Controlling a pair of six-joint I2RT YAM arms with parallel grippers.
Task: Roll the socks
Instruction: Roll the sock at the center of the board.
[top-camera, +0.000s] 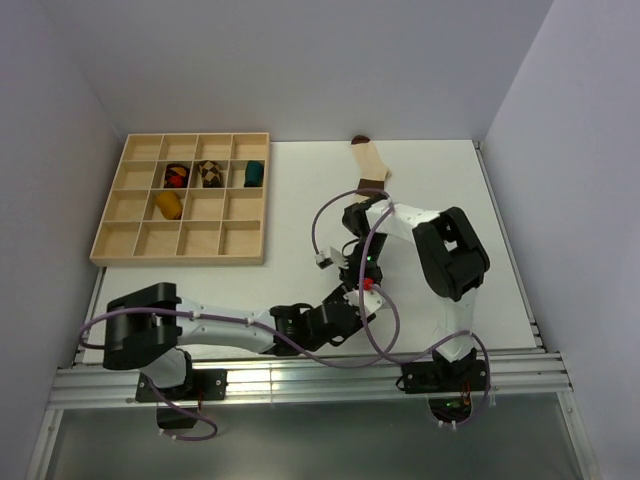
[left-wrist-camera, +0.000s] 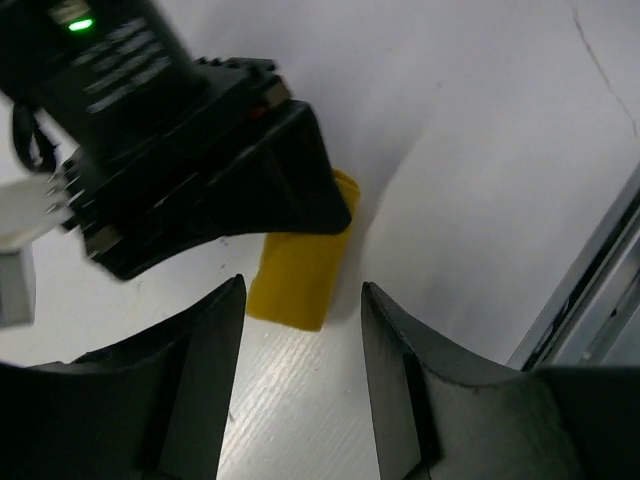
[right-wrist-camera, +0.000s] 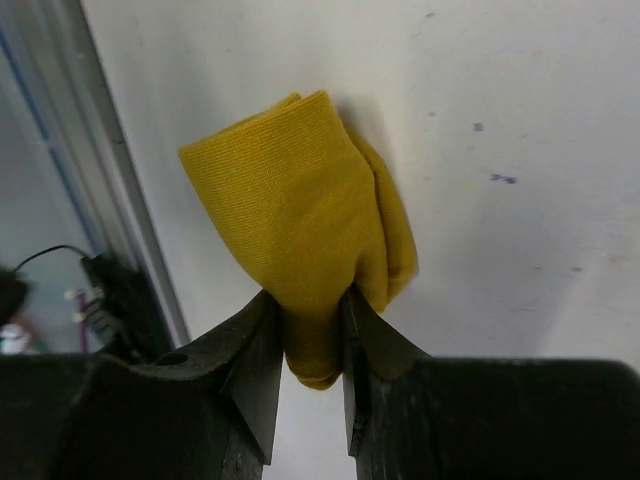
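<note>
My right gripper (right-wrist-camera: 312, 300) is shut on the lower end of a folded bright yellow sock (right-wrist-camera: 300, 210), which bulges above the fingers over the white table. In the left wrist view the same yellow sock (left-wrist-camera: 300, 275) hangs under the black right gripper (left-wrist-camera: 200, 170). My left gripper (left-wrist-camera: 304, 285) stands open just short of it, with only table between its fingers. From above, both grippers meet near the table's front middle (top-camera: 358, 295), and the yellow sock is mostly hidden there. A cream sock (top-camera: 368, 165) with a brown toe lies flat at the back.
A wooden compartment tray (top-camera: 110, 215) sits at the back left. It holds a mustard bundle (top-camera: 167, 205), a red-and-dark bundle (top-camera: 177, 175), a brown-checkered bundle (top-camera: 210, 174) and a teal bundle (top-camera: 254, 173). A metal rail (top-camera: 300, 375) runs along the front edge.
</note>
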